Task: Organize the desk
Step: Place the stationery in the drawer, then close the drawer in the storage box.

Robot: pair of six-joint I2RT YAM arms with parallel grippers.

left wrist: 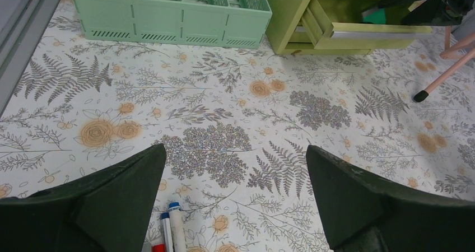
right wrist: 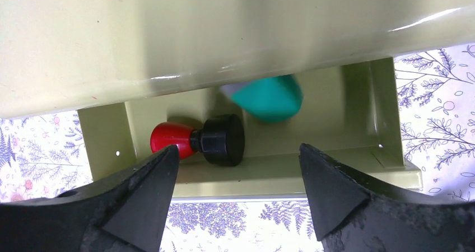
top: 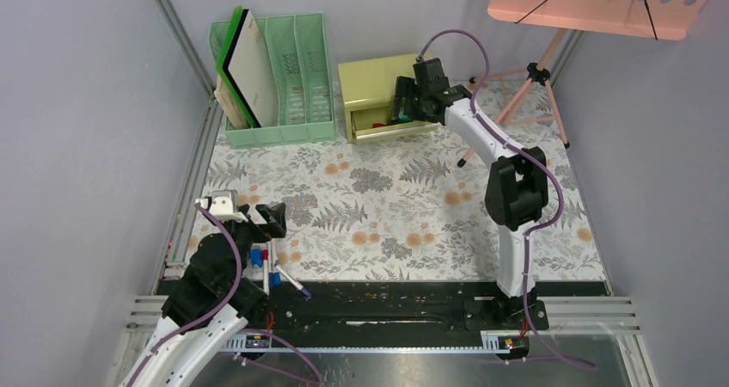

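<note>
Worktop (top: 387, 198): pens (top: 286, 278) at 7 o'clock look light, hard, slippy; grab mid. L hand (left wrist: 235, 151) open, R hand (right wrist: 238, 148) open too.

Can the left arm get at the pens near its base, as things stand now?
Probably yes: the left gripper is open and close to the pens, with nothing lying between them.

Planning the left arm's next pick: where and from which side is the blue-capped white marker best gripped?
Grip the marker across its white barrel, behind the cap, coming straight down. It lies flat on the desk, crosswise to the closing line of the open left tool. A red-ended marker lies right beside it, so room looks tight.
</note>
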